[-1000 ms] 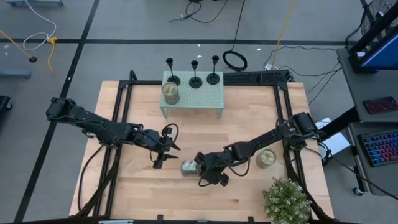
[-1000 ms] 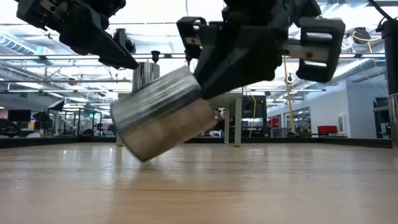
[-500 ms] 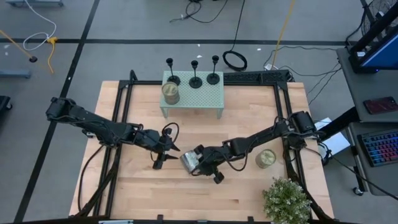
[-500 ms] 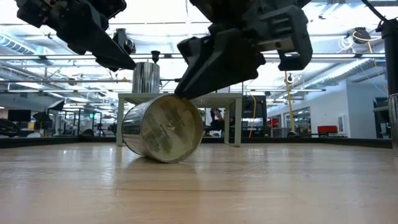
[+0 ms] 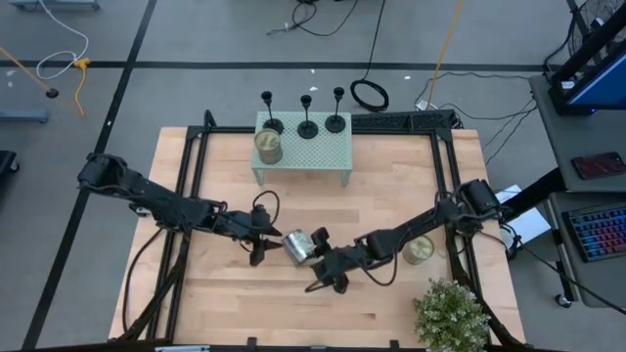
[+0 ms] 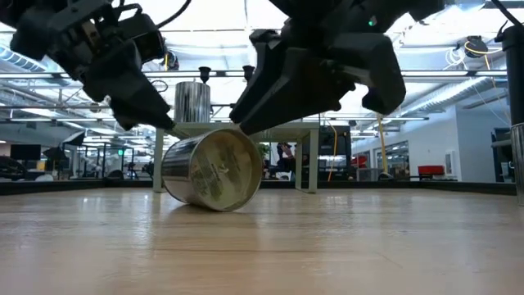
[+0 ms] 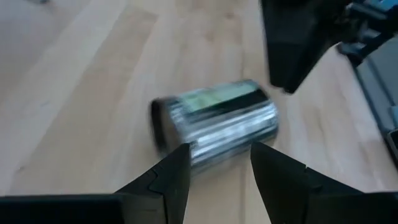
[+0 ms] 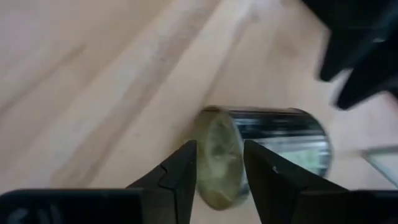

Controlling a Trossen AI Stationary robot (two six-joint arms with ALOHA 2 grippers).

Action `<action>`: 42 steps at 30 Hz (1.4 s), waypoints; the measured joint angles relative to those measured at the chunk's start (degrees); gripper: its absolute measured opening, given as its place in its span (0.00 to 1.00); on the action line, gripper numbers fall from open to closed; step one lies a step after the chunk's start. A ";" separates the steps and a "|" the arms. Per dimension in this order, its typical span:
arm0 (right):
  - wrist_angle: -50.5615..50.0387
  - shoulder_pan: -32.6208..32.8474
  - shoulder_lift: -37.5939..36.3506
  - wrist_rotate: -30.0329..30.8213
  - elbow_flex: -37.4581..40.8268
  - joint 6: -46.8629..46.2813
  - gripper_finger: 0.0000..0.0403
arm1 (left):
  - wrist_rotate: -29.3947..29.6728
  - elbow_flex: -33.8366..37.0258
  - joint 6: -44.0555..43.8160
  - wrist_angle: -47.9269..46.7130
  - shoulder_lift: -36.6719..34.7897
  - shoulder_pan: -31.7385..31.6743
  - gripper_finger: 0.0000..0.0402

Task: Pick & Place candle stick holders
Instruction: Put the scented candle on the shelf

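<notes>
Squat silver-gold round tin (image 5: 296, 246) lies toppled on the wooden surface (image 5: 391, 210), between left hand (image 5: 262, 242) and right hand (image 5: 323, 266), both released.

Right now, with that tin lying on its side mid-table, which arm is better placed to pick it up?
Probably the right. The left pincer is open beside the tin, whose side lies across its fingers' gap in the left wrist view. The right pincer, also open, faces the tin's flat end.

Toppled tin (image 5: 297, 246) between both grippers.
</notes>
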State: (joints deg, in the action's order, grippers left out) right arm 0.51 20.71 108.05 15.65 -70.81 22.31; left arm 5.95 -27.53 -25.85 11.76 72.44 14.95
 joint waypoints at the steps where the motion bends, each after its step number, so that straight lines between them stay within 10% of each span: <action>1: 0.05 0.33 0.00 2.09 0.00 0.01 0.31 | 0.18 0.11 0.01 2.64 1.61 0.18 0.44; 23: 9.70 -2.66 -0.06 14.19 7.91 1.09 0.28 | 1.55 0.33 -2.60 12.49 14.63 -0.23 0.44; 32: 21.70 -3.54 -0.07 14.95 11.49 10.14 0.02 | 0.90 0.34 -1.70 12.46 14.61 -0.19 0.44; 42: 14.46 -3.30 -7.54 14.64 11.63 6.76 0.00 | -0.27 0.33 -1.04 12.68 12.86 -0.33 0.44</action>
State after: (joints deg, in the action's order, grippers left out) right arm 14.96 17.41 100.51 30.29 -59.18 29.07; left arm 5.69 -27.20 -26.89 24.45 85.30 14.62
